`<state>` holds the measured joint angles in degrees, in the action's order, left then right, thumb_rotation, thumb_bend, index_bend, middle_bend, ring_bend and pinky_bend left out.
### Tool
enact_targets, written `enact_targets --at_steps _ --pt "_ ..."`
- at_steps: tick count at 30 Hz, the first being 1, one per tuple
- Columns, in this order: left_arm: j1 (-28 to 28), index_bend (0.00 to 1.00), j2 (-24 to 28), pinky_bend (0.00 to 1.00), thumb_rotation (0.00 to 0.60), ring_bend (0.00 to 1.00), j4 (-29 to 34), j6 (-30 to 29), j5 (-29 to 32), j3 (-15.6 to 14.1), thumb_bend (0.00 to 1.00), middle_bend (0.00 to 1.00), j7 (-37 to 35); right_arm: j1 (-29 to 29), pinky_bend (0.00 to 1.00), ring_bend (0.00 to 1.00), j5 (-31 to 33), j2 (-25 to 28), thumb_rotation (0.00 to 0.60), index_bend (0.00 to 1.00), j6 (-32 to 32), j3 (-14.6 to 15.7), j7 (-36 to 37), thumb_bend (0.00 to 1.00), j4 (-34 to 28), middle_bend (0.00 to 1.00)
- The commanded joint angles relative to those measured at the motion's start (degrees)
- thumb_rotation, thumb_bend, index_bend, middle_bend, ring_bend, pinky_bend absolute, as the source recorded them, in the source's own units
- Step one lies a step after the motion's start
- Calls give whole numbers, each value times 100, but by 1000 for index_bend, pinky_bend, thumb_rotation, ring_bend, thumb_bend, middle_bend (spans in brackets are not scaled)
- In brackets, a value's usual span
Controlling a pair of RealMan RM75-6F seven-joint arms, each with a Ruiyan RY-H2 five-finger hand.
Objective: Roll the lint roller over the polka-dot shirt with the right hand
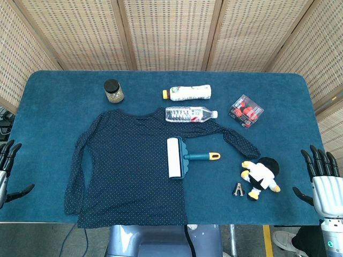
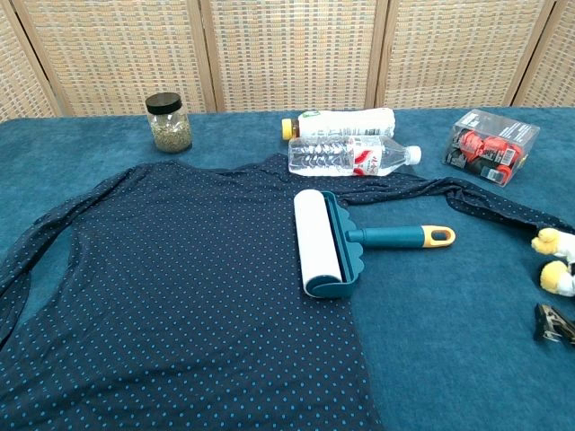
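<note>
The polka-dot shirt (image 2: 180,296) lies flat nearest the camera, the lint roller (image 2: 319,244) resting on its right edge, handle pointing right. The grasp should wrap that handle squarely so the roll stays level on the cloth. The right hand (image 1: 323,182) hovers at the tabletop's near right edge, fingers spread, holding nothing.

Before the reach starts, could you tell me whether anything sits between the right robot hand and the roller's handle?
Yes: the plush toy and a small clip lie between the right robot hand and the roller handle.
</note>
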<state>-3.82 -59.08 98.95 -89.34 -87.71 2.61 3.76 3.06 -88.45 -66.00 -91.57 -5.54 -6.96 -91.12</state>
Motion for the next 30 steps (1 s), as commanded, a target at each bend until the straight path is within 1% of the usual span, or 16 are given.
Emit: enact_targets --at_steps 1,8,9,10,11,12,13,14,15,16,17,19,22,24,28,30 --pt "15 0 -9 0 600 0 -30 -13 7 0 0 0 -15 -4 0 0 12 -10 600 0 -2 -5 7 0 -3 0" --pt "25 0 -19 0 600 0 -70 -7 27 7 0 0 -28 70 0 0 23 -55 600 0 142 -2 66 0 -12 1" --pt "24 0 -20 0 600 0 -68 -18 33 22 0 0 -41 124 0 10 32 -55 600 0 216 -24 110 0 -52 20" --pt "21 0 -22 0 600 0 -70 -23 33 31 0 0 -46 174 0 89 32 -44 600 0 280 -43 130 0 -88 112" --pt "14 0 -29 0 600 0 -79 -25 32 41 0 0 -46 268 30 247 33 -16 600 0 394 -85 127 0 -147 271" --pt "6 0 -38 0 600 0 -91 -17 32 46 0 0 -38 390 83 379 23 4 600 0 493 -162 72 0 -191 401" --pt "-4 0 -47 0 600 0 -102 5 37 46 0 0 -25 535 244 581 12 19 600 0 620 -244 -22 0 -224 586" --pt "-12 0 -55 0 600 0 -105 25 46 47 0 0 -17 636 480 729 28 33 600 0 738 -294 -104 0 -263 720" --pt "-26 0 -66 0 600 0 -107 60 65 50 0 0 1 801 645 802 85 56 600 0 945 -378 -238 0 -346 787" --pt "-44 0 -78 0 600 0 -114 101 85 51 0 0 24 985 849 889 147 76 600 0 1178 -466 -360 0 -439 862" --pt "-64 0 -90 0 600 0 -122 146 109 56 0 0 53 1210 959 950 255 85 600 0 1498 -560 -485 0 -552 915" --pt "-112 0 -124 0 600 0 -133 243 199 87 0 0 121 1632 1000 996 729 96 600 0 2218 -744 -804 0 -841 963" --pt "-163 0 -157 0 600 0 -143 360 320 120 0 0 186 2123 1000 1000 1480 38 600 0 2993 -961 -1257 0 -1105 989" --pt "-203 0 -185 0 600 0 -170 455 432 151 0 0 227 2582 1000 1000 2212 -139 600 0 3511 -1119 -1792 0 -1148 997" --pt "-253 0 -210 0 600 0 -202 579 567 183 0 0 245 3227 1000 1000 3285 -594 600 5 3828 -1214 -2612 0 -1119 1000" --pt "-268 0 -212 0 600 0 -207 615 609 194 0 0 240 3511 1000 1000 3814 -881 600 46 3843 -1204 -2945 2 -1043 1000"
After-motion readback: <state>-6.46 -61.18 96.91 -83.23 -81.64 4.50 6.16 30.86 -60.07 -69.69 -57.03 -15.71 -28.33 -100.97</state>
